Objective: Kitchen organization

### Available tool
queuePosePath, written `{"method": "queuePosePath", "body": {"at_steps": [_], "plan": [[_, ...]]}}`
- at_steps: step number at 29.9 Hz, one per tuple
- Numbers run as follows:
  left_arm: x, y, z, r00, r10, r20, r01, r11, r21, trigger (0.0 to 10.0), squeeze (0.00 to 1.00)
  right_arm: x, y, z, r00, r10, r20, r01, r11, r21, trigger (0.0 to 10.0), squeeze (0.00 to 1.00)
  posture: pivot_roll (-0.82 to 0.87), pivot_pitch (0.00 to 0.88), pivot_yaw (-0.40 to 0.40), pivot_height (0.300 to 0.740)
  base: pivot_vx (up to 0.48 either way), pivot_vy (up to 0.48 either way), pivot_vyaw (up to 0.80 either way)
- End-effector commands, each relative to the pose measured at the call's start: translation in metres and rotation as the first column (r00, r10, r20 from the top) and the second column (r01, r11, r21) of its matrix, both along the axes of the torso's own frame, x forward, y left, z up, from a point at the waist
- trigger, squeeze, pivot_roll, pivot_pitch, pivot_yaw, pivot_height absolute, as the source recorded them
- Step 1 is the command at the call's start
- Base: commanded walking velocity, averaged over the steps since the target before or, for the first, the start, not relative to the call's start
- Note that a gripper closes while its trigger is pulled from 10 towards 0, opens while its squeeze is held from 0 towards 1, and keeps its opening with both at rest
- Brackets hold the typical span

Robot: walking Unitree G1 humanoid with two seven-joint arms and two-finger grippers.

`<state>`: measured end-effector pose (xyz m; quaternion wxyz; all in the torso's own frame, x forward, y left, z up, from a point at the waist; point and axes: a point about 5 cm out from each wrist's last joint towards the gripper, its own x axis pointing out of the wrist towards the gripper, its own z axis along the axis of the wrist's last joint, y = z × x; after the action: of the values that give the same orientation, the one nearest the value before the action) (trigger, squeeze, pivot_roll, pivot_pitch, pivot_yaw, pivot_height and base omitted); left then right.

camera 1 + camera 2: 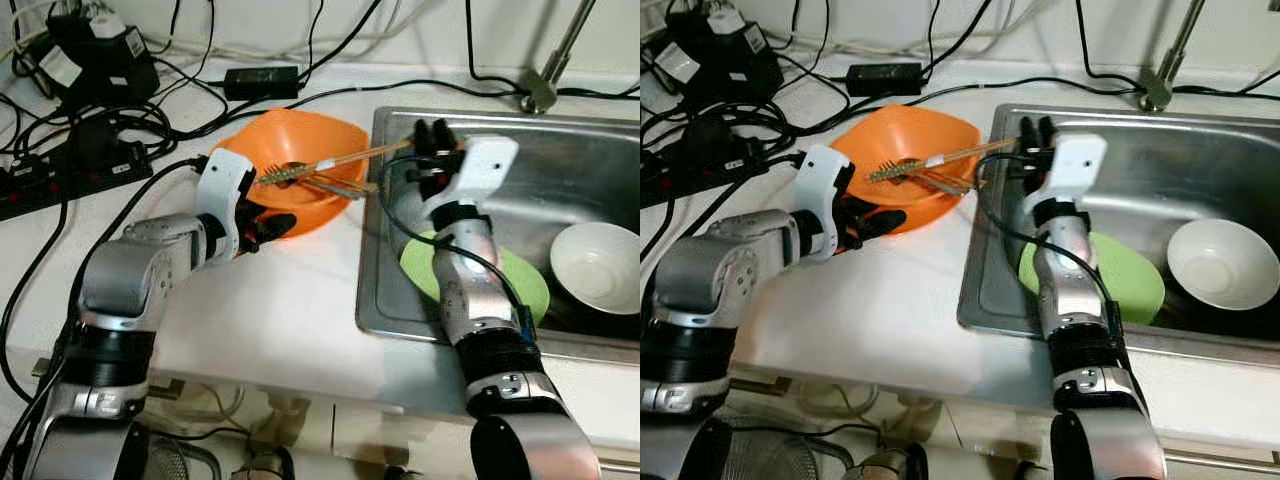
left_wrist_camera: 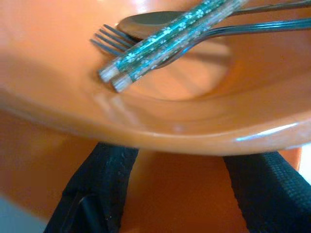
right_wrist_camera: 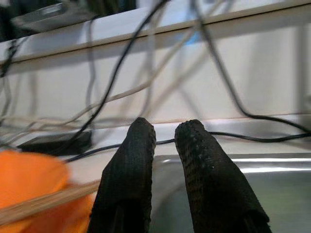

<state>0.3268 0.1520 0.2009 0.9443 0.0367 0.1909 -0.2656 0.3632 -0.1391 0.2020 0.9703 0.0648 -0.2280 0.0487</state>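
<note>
Showing a glossy orange plastic bowl (image 1: pixel 300 150), holding teal chopsticks patterned with small white flowers (image 2: pixel 165 39), sitting beside a lime-green round plate (image 1: pixel 520 280), neighbouring a white ceramic bowl (image 1: pixel 598 265)

A home kitchen. A stainless steel sink (image 1: pixel 400 310) with a faucet (image 1: pixel 548 72) is set into a white countertop (image 1: pixel 280 300), with a white bowl (image 1: pixel 598 265) and green plate (image 1: pixel 520 275) inside. An orange bowl (image 1: pixel 290 135) holds cutlery.

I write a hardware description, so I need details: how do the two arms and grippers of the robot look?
Both arms are silver metal segments with black joint bands. Each wrist has a white housing. The left gripper and the right gripper each have two long black fingers with a finely ribbed, textured surface. A thin black cable loops along the right forearm.
</note>
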Motion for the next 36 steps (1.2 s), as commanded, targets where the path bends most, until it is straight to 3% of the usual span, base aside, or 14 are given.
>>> {"method": "queuePosePath", "body": {"at_steps": [1,9,23,36], "plan": [[-0.007,0.005,-0.027,0.991,0.044,-0.129,-0.04,0.999,0.033,10.0,0.0,-0.001,0.0,0.028,0.995,-0.002,0.1,-0.001,1.0,0.029,10.0,0.0,0.19,0.096,0.084,0.74,0.0,0.0,0.0],[-0.01,0.0,-0.028,0.99,0.067,-0.126,-0.065,0.998,0.02,10.0,0.0,-0.003,-0.003,0.048,0.986,0.003,0.167,-0.009,1.0,0.03,10.0,0.0,0.17,0.092,0.069,0.74,0.0,0.0,0.0],[-0.03,0.011,-0.011,0.989,0.105,-0.102,-0.102,0.994,0.039,10.0,0.0,0.002,-0.012,0.01,1.0,-0.023,0.01,0.023,0.999,0.028,10.0,0.0,0.22,0.097,0.059,0.74,0.0,0.0,0.0],[-0.062,0.016,-0.004,0.996,0.044,-0.08,-0.039,0.998,0.059,10.0,0.0,0.006,-0.011,0.0,0.999,-0.017,-0.037,0.018,0.999,0.031,10.0,0.0,0.26,0.127,0.029,0.74,0.0,0.0,0.0]]}}
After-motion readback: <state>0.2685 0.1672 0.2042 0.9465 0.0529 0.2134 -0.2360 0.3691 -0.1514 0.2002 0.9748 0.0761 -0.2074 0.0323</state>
